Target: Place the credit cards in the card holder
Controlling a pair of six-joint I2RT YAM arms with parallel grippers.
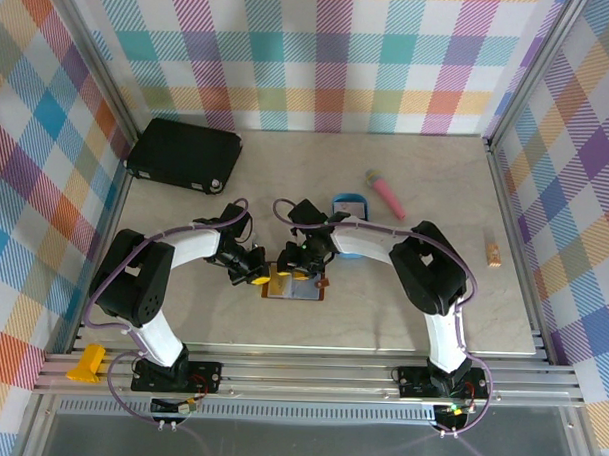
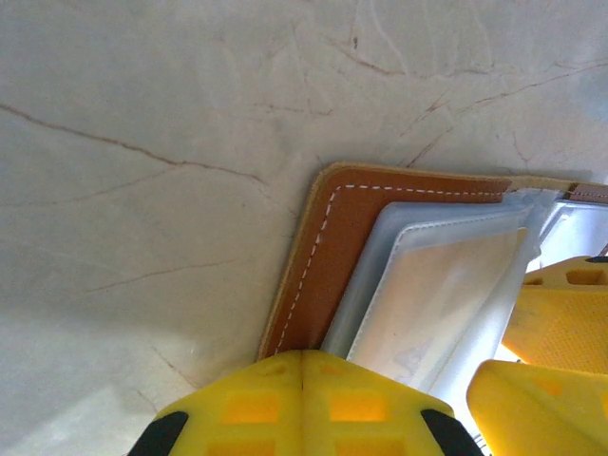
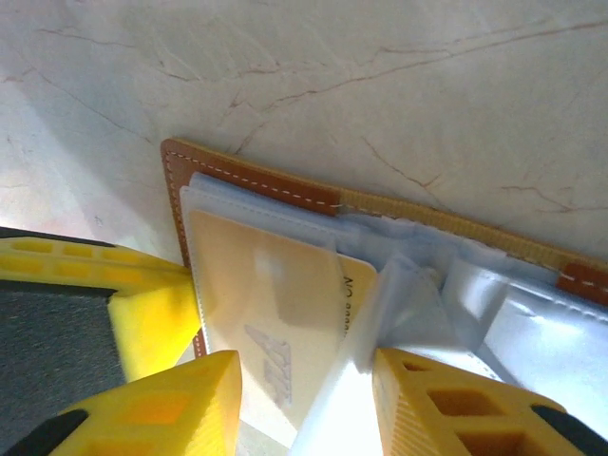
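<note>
- The card holder (image 1: 300, 288) lies open on the marbled table (image 1: 417, 325), at about 7 o'clock from the table's middle and between the two arms, with its pale blue-grey pockets facing up.
- The left gripper (image 1: 255, 274) sits at 9 o'clock of the holder. In the left wrist view its yellow fingertips (image 2: 302, 399) are pressed tight together at the edge of the brown stitched cover (image 2: 328, 247), and nothing shows between them.
- The right gripper (image 1: 305, 260) is over the holder's 12 o'clock edge.
- In the right wrist view its jaws stand partly apart.
- A beige credit card (image 3: 271, 304) lies in that gap, its far end tucked under a clear pocket of the holder (image 3: 247, 176).
- I cannot tell whether the jaws actually pinch the card.
- A finger of the left gripper (image 3: 147, 304) touches the holder's side at 9 o'clock of the card.
- A blue tray (image 1: 348, 204) sits at 1 o'clock of the holder, partly behind the right arm.
- A pink stick (image 1: 386, 194) lies just past the tray, also towards 1 o'clock.
- A black case (image 1: 184, 154) rests in the far left corner, at 10 o'clock of the holder.
</note>
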